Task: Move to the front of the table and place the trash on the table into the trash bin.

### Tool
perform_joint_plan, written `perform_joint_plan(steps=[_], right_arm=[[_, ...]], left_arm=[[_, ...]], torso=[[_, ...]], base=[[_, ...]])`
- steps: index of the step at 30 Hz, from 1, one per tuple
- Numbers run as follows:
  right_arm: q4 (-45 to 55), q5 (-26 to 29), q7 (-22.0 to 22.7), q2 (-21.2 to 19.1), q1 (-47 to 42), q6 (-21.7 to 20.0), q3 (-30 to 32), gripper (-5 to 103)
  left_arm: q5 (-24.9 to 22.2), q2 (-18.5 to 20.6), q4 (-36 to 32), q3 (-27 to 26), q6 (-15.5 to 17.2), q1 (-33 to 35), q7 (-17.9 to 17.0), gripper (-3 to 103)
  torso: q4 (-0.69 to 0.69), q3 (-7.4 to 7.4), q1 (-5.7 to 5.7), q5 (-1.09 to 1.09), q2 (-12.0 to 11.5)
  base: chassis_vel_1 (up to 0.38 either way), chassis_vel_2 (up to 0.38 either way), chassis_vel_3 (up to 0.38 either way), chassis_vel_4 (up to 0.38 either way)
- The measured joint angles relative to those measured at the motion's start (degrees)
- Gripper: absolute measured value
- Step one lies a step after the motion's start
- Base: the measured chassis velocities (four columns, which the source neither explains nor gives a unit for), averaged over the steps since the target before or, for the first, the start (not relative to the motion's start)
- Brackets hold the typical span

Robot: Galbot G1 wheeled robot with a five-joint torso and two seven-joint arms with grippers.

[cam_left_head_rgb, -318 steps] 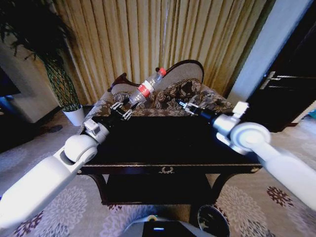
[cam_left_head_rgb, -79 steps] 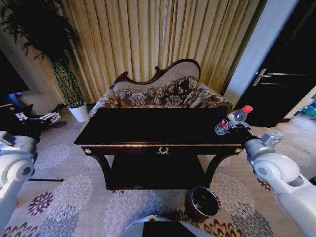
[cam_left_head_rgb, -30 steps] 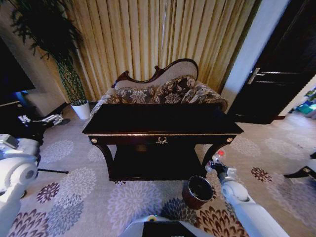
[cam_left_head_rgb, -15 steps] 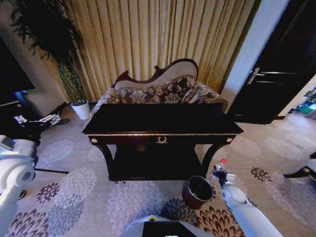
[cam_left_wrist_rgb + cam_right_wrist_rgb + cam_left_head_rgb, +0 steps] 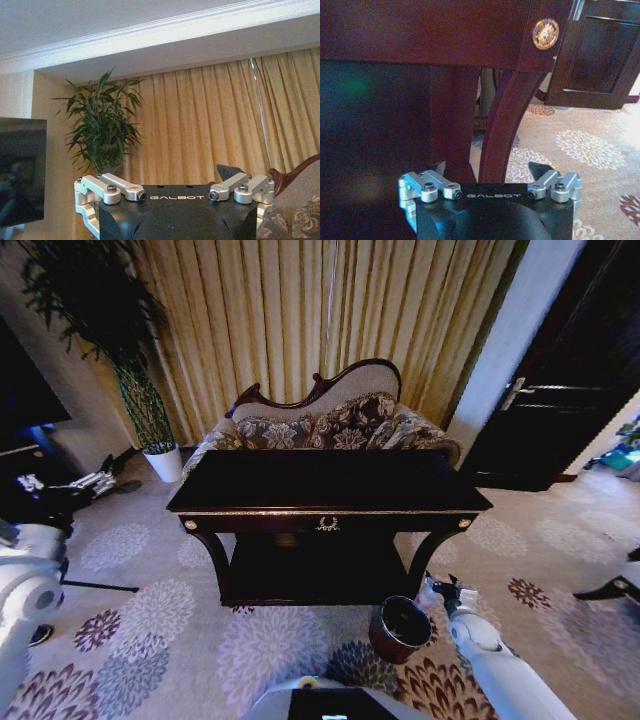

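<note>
A home living room: carved sofa (image 5: 330,425), gold curtains (image 5: 330,320), patterned carpet (image 5: 160,630), potted plant (image 5: 130,370).

"GALBOT" stands on both end effector housings (image 5: 177,197) (image 5: 494,196).

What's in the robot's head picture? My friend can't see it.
The right gripper hangs low beside the trash bin, near the right front leg of the dark table. The left arm is parked at the left edge; a sofa stands behind the table.

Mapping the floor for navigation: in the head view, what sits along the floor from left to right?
White plant pot → dark glossy console table → round reddish-brown trash bin → right gripper.
</note>
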Motion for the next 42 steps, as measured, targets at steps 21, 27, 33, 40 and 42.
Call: perform_joint_plan(steps=[21,27,33,40,42], right_arm=[[14.8,4.7,-0.1,-1.8,-5.6,-0.7,6.1,100],[21.4,7.3,-0.2,-3.6,-7.5,-1.5,9.1,100],[28.4,10.7,-0.2,-5.1,-9.5,-2.2,11.9,100],[36.2,13.4,-0.1,-6.9,-10.1,-3.6,13.9,100],[38.2,14.0,0.0,-7.6,-10.1,-4.2,14.6,100]], left_arm=[[0.2,-1.2,-1.4,0.2,-0.3,1.1,0.3,100],[0.3,-1.3,-1.6,0.4,-0.3,1.1,0.4,100],[0.3,-1.5,-1.4,0.8,-0.2,0.9,0.5,100],[0.4,-1.7,-1.7,0.8,-0.2,1.0,0.5,100],[0.4,-1.7,-1.8,0.6,-0.2,1.1,0.5,100]], torso=[[0.0,0.0,0.0,0.0,0.0],[0.0,0.0,0.0,0.01,0.0],[-0.01,0.0,0.0,0.0,0.0],[0.0,0.0,0.0,0.0,0.0],[0.0,0.0,0.0,0.0,0.0]], base=[[0.0,0.0,0.0,0.0],[0.0,0.0,0.0,0.0],[0.0,0.0,0.0,0.0],[0.0,0.0,0.0,0.0],[0.0,0.0,0.0,0.0]])
